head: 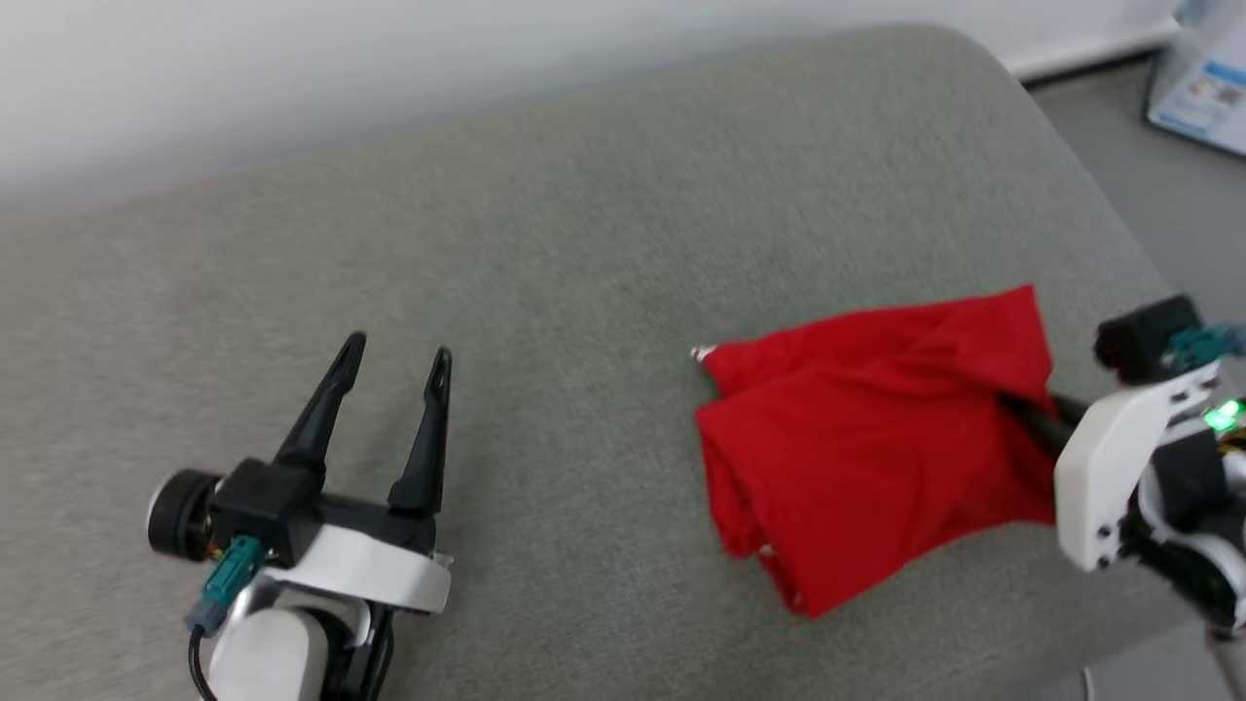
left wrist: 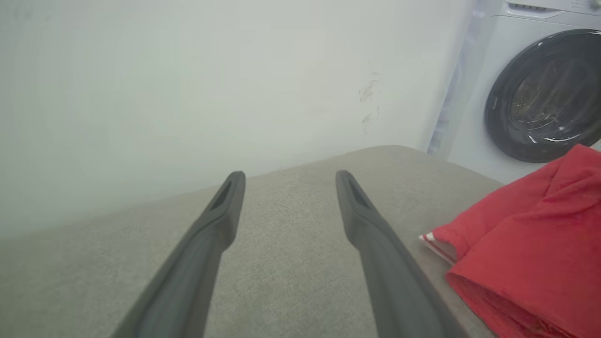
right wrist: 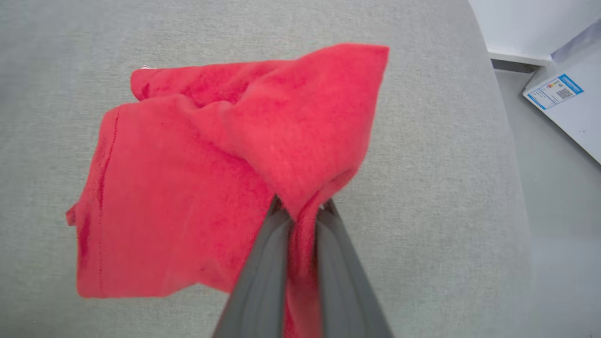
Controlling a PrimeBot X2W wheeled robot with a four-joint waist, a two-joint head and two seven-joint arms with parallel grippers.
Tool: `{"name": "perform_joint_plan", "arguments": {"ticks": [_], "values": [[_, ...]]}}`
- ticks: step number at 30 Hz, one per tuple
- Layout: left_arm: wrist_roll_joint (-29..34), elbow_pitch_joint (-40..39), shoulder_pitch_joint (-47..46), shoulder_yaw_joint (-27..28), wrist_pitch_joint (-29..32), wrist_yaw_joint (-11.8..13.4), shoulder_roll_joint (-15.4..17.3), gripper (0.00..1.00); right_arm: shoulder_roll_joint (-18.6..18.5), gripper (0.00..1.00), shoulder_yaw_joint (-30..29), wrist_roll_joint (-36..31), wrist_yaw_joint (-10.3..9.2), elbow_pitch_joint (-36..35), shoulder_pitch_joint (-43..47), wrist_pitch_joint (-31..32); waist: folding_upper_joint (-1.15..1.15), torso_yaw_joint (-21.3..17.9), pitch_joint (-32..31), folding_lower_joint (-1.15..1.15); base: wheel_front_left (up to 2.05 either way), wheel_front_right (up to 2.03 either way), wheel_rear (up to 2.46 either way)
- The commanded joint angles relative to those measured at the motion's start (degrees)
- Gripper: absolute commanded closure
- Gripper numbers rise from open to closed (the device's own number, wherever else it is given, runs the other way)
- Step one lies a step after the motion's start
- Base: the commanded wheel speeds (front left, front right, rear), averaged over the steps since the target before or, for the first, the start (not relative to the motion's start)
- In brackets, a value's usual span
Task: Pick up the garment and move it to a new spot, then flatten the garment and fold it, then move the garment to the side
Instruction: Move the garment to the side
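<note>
- The garment (head: pixel 876 438) is plain bright red across every fold on show; one corner carries a narrow red-and-white striped trim (left wrist: pixel 434 240).
- The table top is a muted grey-green with a fine woven fleck.
- The left gripper (head: pixel 397 352) has black fingers, a white shell behind them and a teal plug (head: pixel 229 574).
- The right gripper (right wrist: pixel 303 206) has dark grey fingers; its housing is white and black, with a green light (head: pixel 1222 417).
- The wall (left wrist: pixel 188 84) is off-white with faint grey scuffs.
- The washing machine (left wrist: pixel 474 117) is white with a black door ring.
- The label (right wrist: pixel 554 91) is white edged in blue, perhaps with small orange marks.
</note>
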Motion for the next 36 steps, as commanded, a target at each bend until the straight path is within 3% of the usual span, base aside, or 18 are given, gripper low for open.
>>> {"name": "perform_joint_plan", "arguments": {"ticks": [1, 8, 18, 25, 26, 27, 28, 36], "values": [[0.54, -0.58, -1.09, -0.01, 0.12, -0.17, 0.52, 0.00, -0.32, 1.00, -0.44, -0.44, -0.04, 0.46, -1.65, -0.58, 0.00, -3.95, 5.27, 0.00, 0.00, 0.00, 0.00], [1.87, -4.96, -5.79, -2.42, 2.02, -1.16, 2.51, 0.00, -2.73, 1.00, -6.07, -2.60, -0.05, 8.81, -9.66, -4.40, 0.00, -3.48, 12.86, 0.00, 0.00, 0.00, 0.00], [2.14, -9.62, -13.04, -5.17, 4.36, -2.12, 4.80, 0.00, -5.39, 1.00, -20.46, -8.94, -0.06, 20.59, -18.40, -9.56, 0.00, 2.23, 22.03, 0.00, 0.00, 0.00, 0.00], [1.94, -10.49, -15.33, -6.00, 3.72, -2.30, 5.02, 0.00, -3.06, 1.00, -29.83, -14.75, -0.06, 26.60, -20.03, -13.03, 0.00, 4.78, 24.52, 0.00, 0.00, 0.00, 0.00], [1.87, -10.38, -15.46, -6.14, 3.53, -2.31, 4.95, 0.00, -2.53, 0.93, -31.13, -15.69, -0.06, 27.34, -20.20, -13.84, 0.00, 5.04, 24.64, 0.00, 0.00, 0.00, 0.00], [1.80, -10.18, -15.50, -6.28, 3.37, -2.31, 4.89, 0.00, -1.42, 0.76, -32.40, -16.37, -0.06, 28.29, -20.48, -14.44, 0.00, 5.22, 24.69, 0.00, 0.00, 0.00, 0.00], [1.75, -10.00, -15.52, -6.35, 3.35, -2.29, 4.86, 0.00, -0.87, 0.00, -32.95, -18.03, -0.05, 29.06, -20.32, -14.98, 0.00, 5.41, 24.72, 0.00, 0.00, 0.00, 0.00], [1.22, -8.04, -14.55, -6.75, 2.16, -1.62, 4.33, 0.00, 2.53, 0.00, -39.40, -26.71, -0.06, 29.77, -20.28, -22.91, 0.00, 6.80, 22.06, 0.00, 0.00, 0.00, 0.00]]}}
